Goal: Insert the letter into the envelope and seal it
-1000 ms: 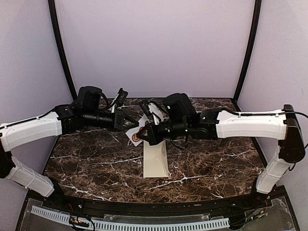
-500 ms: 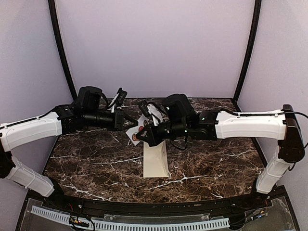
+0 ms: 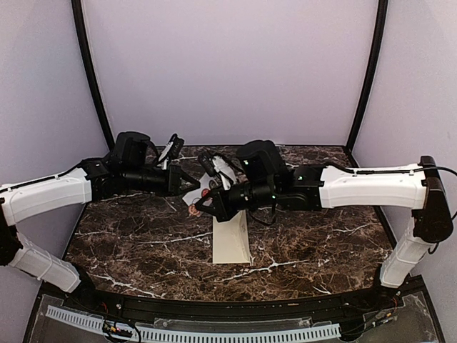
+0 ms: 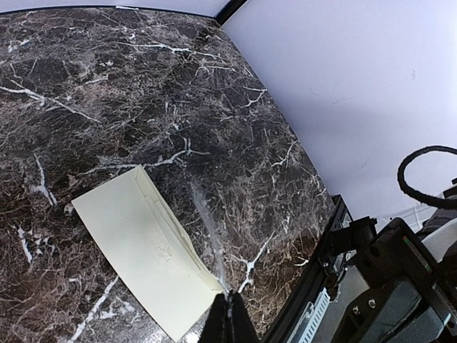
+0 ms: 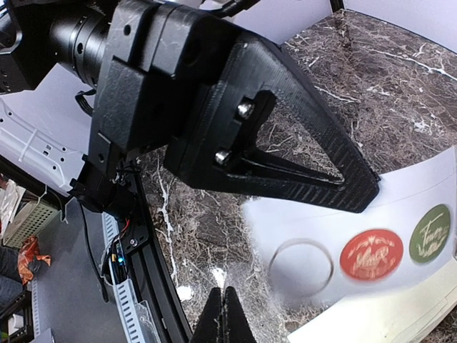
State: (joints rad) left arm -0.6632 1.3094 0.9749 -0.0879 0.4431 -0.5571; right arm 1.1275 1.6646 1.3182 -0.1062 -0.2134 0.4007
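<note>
This is a robotics lab test cell, not a lived-in room. Two white-and-black arms, the left arm (image 3: 43, 196) and the right arm (image 3: 371, 186), are bolted side by side at the near edge of a dark marble-patterned bench (image 3: 143, 243). Plain pale lavender walls (image 3: 228, 71) close the bench in on three sides, held by curved black poles (image 3: 89, 71). A white slotted cable duct (image 3: 193, 332) runs along the front edge, with loose wiring (image 5: 118, 257) under it. Past the bench, the right wrist view shows a grey floor (image 5: 64, 286) and a wire basket (image 5: 28, 214).
</note>
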